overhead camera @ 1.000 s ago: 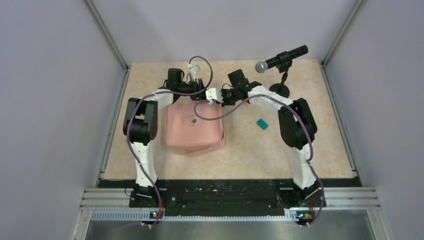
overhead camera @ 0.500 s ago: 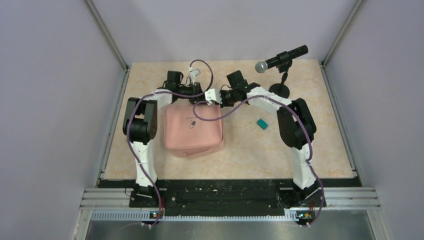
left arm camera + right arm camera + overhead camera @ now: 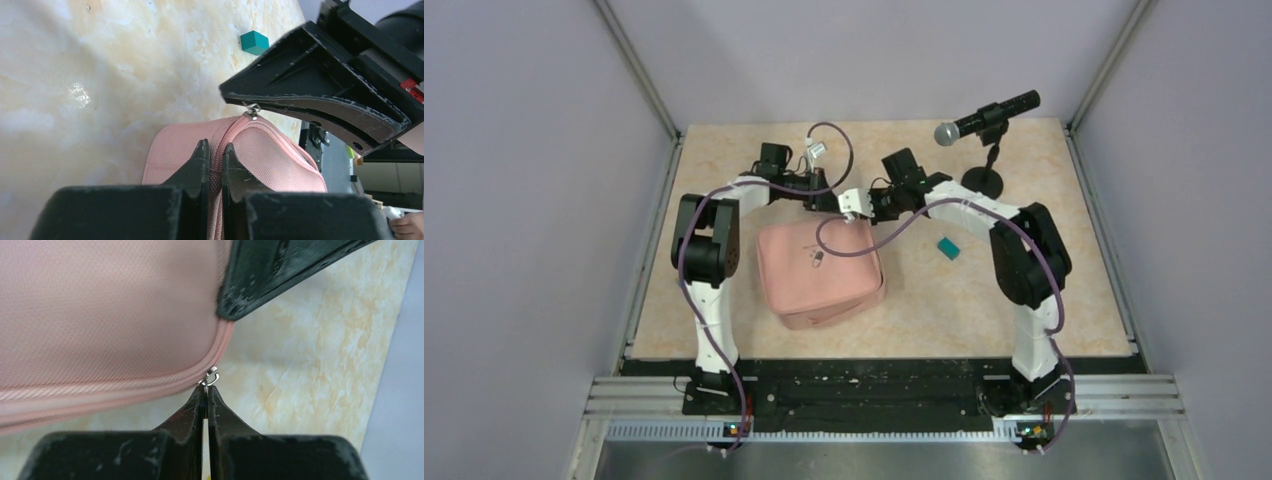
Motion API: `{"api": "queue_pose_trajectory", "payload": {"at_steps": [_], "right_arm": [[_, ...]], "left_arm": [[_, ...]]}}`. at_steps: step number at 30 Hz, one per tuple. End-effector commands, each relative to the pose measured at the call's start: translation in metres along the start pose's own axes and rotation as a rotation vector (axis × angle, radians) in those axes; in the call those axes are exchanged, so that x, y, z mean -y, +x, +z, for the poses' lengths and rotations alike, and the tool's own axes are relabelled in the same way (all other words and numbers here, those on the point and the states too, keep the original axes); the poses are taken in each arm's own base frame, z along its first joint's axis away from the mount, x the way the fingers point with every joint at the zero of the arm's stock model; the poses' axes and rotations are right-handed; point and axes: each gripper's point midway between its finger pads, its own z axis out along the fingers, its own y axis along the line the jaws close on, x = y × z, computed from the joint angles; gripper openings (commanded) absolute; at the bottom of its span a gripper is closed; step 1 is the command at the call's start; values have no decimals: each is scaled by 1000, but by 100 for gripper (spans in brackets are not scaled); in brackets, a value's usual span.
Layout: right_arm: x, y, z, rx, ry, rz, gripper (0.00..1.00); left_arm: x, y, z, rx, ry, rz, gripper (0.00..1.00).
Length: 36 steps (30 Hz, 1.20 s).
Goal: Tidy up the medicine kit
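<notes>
Just pinched left pincer point(image 3: 215, 146) nearly shut on the medicine kit point(image 3: 819, 275) seam, at its 12 o'clock edge. Gripping zip pull point(image 3: 212, 376) in fully closed right pincer point(image 3: 206, 390). Dragged kit toward 5 o'clock, mid-bench point(image 3: 1044, 300). Braced, probably, for working the zip.

The table point(image 3: 1064, 300) is a pale slab, marbled peach and cream. Left of its middle lies the pink medicine kit point(image 3: 819, 275), lid down with the small pill logo facing up, set a little askew to the table's edges. Right of it and well apart, a small teal block point(image 3: 948, 246) sits on the bare surface. Farther back on the right stands a microphone stand point(image 3: 981, 182); its round dark base seems to rest flat, though it is small in view.
</notes>
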Motion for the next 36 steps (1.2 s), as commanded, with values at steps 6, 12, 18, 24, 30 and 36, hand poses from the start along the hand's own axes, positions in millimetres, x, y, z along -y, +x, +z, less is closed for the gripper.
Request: {"api": "queue_pose_trajectory", "payload": {"at_steps": [6,12,18,24,30,36], "right_arm": [[-63,13,-56,-119,-99,5,0],[-94,5,-63,-113,-154,109,0],[-107,-9,-81,-131,-143,246,0],[-94,1,-75,-152,-93,158,0],[-56,-2,-53,-127,-39,128,0],[-18,-2,-43,-110,39,111,0]], "left_arm": [[-37,-45,-62,184,-251,-49,0],[-50,-53,-86,291,-371,-177,0],[-47,-61,-142,536,-569,-281,0],[-20,-78,-124,486,-431,-161,57],[-3,-78,-64,278,-213,66,69],[-5,-41,-36,176,-151,69,64]]}}
